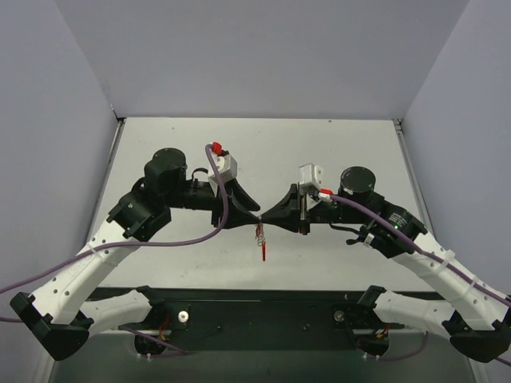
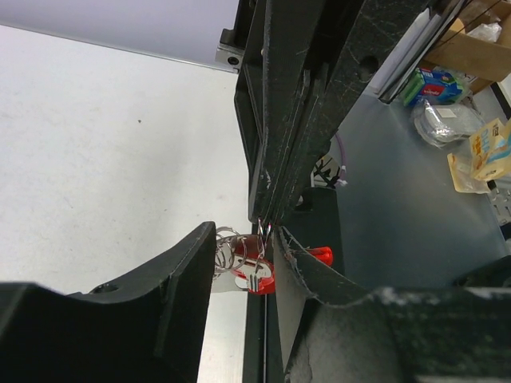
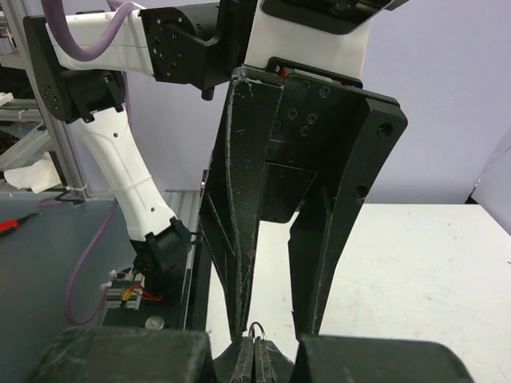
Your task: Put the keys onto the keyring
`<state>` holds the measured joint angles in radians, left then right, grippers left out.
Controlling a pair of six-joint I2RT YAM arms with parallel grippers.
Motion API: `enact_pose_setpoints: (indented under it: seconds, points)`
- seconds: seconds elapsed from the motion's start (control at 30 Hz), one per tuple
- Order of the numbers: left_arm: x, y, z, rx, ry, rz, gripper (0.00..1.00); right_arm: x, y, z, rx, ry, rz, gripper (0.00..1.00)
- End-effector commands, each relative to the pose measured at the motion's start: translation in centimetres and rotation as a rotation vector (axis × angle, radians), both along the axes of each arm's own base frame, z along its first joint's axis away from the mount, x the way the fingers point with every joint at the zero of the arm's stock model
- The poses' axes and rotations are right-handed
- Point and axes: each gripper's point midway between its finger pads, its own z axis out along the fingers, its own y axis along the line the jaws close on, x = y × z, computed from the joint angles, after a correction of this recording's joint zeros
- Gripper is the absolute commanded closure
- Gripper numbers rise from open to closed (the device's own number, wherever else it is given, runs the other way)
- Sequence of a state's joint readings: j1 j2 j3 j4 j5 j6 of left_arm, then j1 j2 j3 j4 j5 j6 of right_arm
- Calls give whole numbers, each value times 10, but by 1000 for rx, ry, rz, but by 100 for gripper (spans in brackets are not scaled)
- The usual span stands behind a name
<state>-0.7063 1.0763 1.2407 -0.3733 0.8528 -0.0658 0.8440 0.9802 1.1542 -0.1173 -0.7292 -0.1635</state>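
Observation:
Both grippers meet tip to tip above the middle of the table. My right gripper (image 1: 265,219) (image 3: 255,345) is shut on a thin silver wire loop (image 3: 257,327) of the keyring (image 1: 259,233). The ring's silvery coils (image 2: 227,246) hang below its tips (image 2: 267,217). A small key (image 2: 257,277) with a red head hangs with them, seen as a red tip (image 1: 263,254) from above. My left gripper (image 1: 254,217) (image 2: 245,239) (image 3: 274,327) is open, its fingers on either side of the hanging bundle. Another red piece (image 2: 321,255) shows behind its right finger.
The white table (image 1: 319,152) is closed in by grey walls at the back and sides. A black base rail (image 1: 263,307) runs along the near edge. Purple cables (image 1: 184,235) trail from both arms. Bags and packets (image 2: 447,120) lie off the table.

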Motion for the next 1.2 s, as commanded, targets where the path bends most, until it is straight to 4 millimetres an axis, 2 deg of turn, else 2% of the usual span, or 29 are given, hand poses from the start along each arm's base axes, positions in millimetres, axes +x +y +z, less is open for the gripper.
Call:
enact_pose_setpoints:
  seconds: [0.0, 0.07, 0.1, 0.17, 0.23, 0.47, 0.57, 0.6, 0.7, 0.77, 0.8, 0.83, 0.87, 0.9, 0.97, 1.03, 1.07, 1.1, 1.17]
  points:
    - [-4, 0, 17, -35, -54, -15, 60, -4, 0, 39, 100, -92, 27, 100]
    - [-2, -1, 16, -33, -52, -13, 67, -5, 1, 40, 101, -93, 29, 100]
    - [-3, -1, 16, -33, -52, -16, 77, -4, 0, 39, 100, -92, 26, 100]
    - [-3, -2, 17, -35, -49, -19, 87, -4, 0, 40, 102, -96, 23, 100]
    - [-1, -3, 16, -32, -46, -14, 100, -4, -1, 40, 103, -98, 20, 100]
    - [1, 0, 23, -38, -64, 28, 100, 1, -4, 37, 100, -99, -19, 98]
    - [5, 6, 24, -12, -72, 90, 100, 4, -7, 37, 101, -100, -46, 68]
    - [12, 8, 24, -1, -78, 138, 100, 8, -8, 35, 101, -91, -70, 46]
    - [21, 14, 27, 22, -81, 218, 100, 16, -12, 40, 122, -68, -142, 25]
    - [25, 17, 30, 26, -74, 266, 100, 17, -14, 40, 131, -56, -163, 18]
    - [33, 20, 29, 36, -78, 323, 100, 18, -15, 39, 132, -41, -175, 15]
    - [36, 22, 30, 40, -71, 353, 100, 17, -16, 45, 157, -55, -176, 13]
    - [38, 25, 31, 51, -64, 379, 100, 18, -16, 45, 157, -53, -178, 3]
    - [46, 27, 27, 73, -54, 423, 100, 17, -16, 45, 157, -44, -179, 0]
    - [47, 32, 28, 107, -29, 448, 100, 19, -15, 42, 139, -31, -184, 0]
    - [53, 29, 22, 157, 7, 468, 100, 23, -13, 26, 77, 9, -198, 0]
    - [51, 32, 25, 181, 19, 474, 100, 24, -11, 27, 68, 14, -200, 0]
    - [55, 30, 18, 221, 33, 493, 100, 26, -10, 24, 55, 21, -205, 0]
    - [56, 36, 19, 264, 38, 523, 100, 33, -8, 14, 19, 38, -234, 0]
